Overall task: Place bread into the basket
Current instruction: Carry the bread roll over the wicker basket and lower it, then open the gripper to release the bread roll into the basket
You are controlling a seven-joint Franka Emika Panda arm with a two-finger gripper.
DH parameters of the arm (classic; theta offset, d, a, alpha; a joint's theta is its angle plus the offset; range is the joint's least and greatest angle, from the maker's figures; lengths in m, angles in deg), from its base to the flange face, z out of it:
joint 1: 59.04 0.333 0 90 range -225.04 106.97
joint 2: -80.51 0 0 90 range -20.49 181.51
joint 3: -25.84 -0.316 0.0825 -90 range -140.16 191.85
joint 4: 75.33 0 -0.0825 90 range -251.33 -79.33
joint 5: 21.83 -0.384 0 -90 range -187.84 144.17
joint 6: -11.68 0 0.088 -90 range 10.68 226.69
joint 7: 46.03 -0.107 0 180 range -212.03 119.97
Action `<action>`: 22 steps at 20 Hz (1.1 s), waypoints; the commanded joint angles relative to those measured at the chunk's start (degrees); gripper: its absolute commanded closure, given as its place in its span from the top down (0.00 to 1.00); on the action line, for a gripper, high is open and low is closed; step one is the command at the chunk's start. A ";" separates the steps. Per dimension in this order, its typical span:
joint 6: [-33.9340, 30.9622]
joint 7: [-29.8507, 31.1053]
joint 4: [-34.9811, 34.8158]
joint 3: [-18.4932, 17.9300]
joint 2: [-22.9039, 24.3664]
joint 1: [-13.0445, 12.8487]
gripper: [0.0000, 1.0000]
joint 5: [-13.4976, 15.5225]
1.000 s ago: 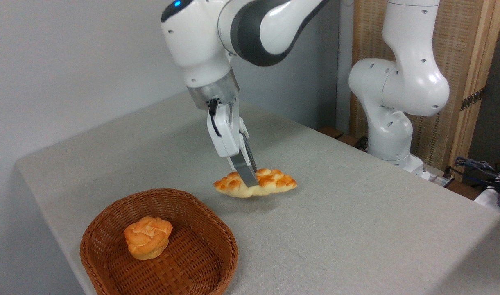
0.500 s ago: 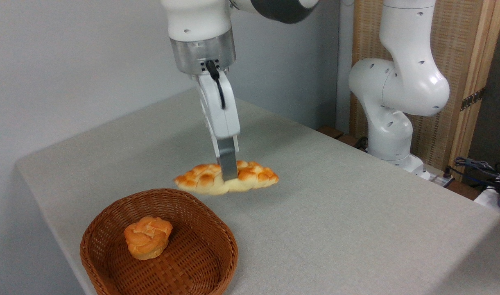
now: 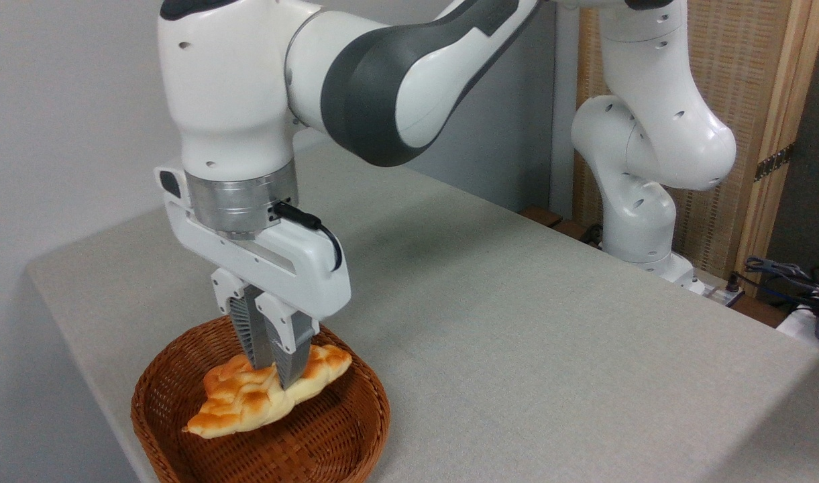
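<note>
The bread (image 3: 248,402) is a long braided loaf, pale yellow with golden-orange bumps. My gripper (image 3: 275,373) is shut on its middle and holds it over the inside of the basket (image 3: 355,429), a shallow reddish-brown wicker one at the table's front left. The loaf lies slanted, its pointed left end low over the basket's floor and its right end near the far rim. Whether it touches the basket I cannot tell. The loaf hides most of the basket's middle.
The arm's white base (image 3: 640,228) stands at the table's far right, with cables (image 3: 785,282) beyond the right edge. The grey table (image 3: 516,349) stretches right of the basket; its front-left edge runs just beside the basket.
My gripper has carried the bread left and toward the front, from above the table behind the basket to over the basket, turning at the wrist. The small round bun is now partly hidden.
</note>
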 commanded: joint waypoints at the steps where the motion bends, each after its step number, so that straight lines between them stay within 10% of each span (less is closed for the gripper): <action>1: 0.12 2.97 0.98 0.72 -0.88 -0.03 0.61 0.72; 2: 0.12 3.58 0.98 0.80 -1.23 -0.03 0.81 0.55; 5: 0.03 3.59 0.98 0.98 -1.24 -0.03 1.00 -3.75; 22: -0.23 3.94 0.98 0.81 -0.10 0.06 1.00 -5.26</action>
